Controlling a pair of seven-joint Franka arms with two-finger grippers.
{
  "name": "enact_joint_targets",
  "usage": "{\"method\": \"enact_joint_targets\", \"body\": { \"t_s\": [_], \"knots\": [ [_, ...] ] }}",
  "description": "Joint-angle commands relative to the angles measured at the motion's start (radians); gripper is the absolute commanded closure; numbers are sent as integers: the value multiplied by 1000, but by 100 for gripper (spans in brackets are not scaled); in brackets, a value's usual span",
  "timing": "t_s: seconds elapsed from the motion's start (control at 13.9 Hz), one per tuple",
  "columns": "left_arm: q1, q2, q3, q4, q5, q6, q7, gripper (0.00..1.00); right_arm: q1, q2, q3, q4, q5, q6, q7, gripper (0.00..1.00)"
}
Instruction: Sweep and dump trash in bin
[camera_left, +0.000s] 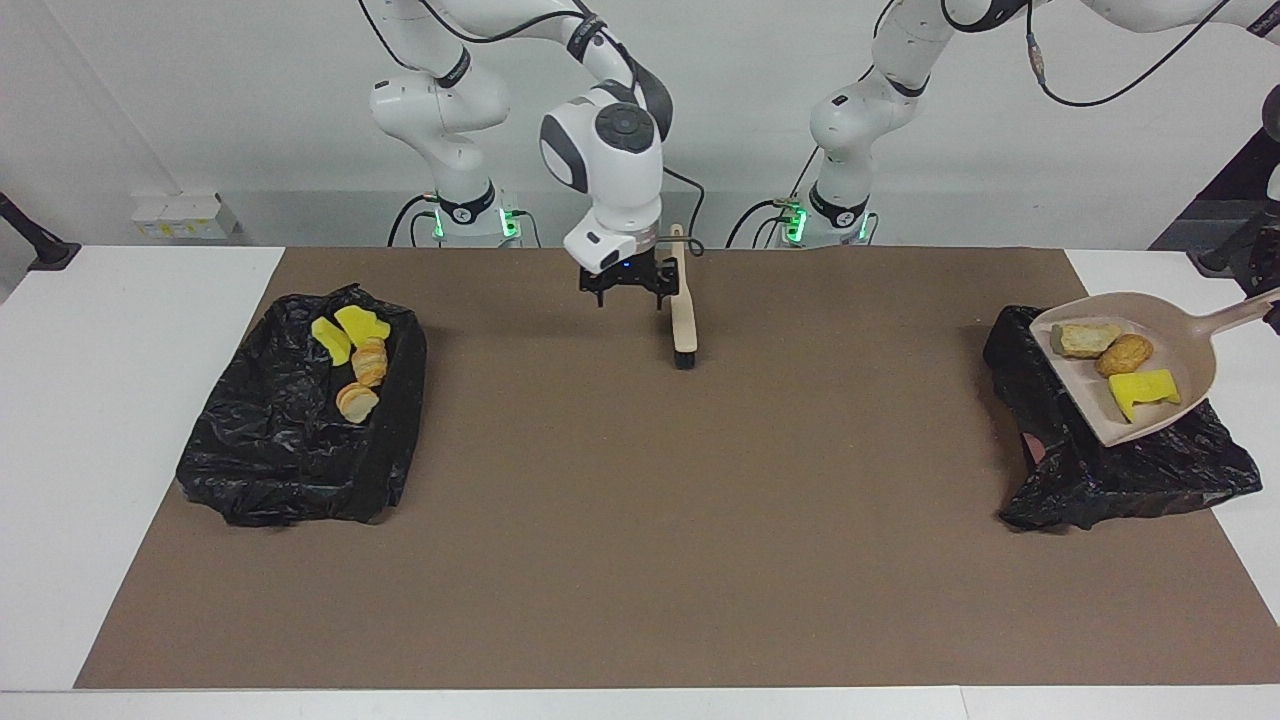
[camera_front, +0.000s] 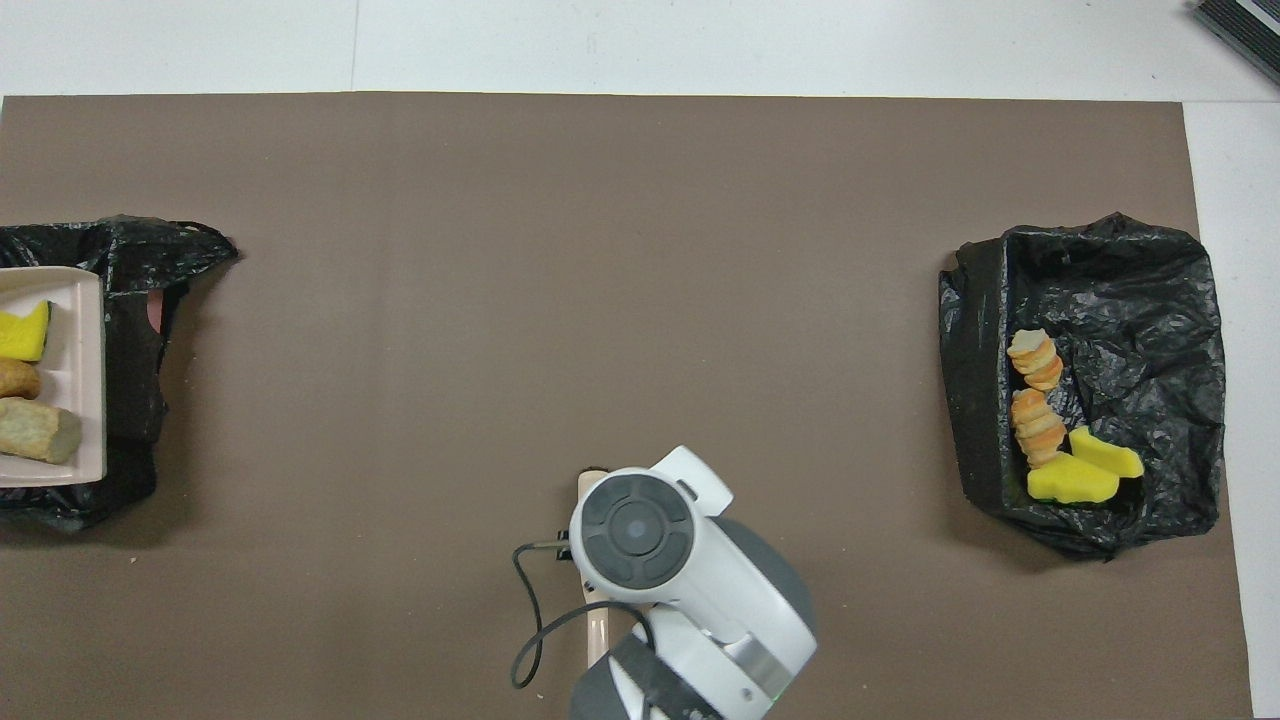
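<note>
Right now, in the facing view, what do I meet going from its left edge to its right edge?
Black bin bag holding four scraps → open right gripper → hand brush lying on the mat → second black bin bag → dustpan carrying three scraps, raised over that bag.
</note>
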Motion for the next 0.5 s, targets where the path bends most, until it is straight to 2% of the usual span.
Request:
{"method": "enact_joint_targets", "body": {
  "t_s": [0.0, 0.14, 0.43],
  "knots": [
    [-31, 2, -3, 22, 145, 40, -1, 100, -11, -20, -117, 47, -63, -55, -149, 0],
    [-66, -11, -3, 19, 236, 27, -8, 100, -26, -21, -212, 103, -72, -81, -275, 0],
    [-133, -103, -3, -85, 425, 25, -157, 100, -28, -66, -385, 167, -71, -144, -559, 0]
  ]
}}
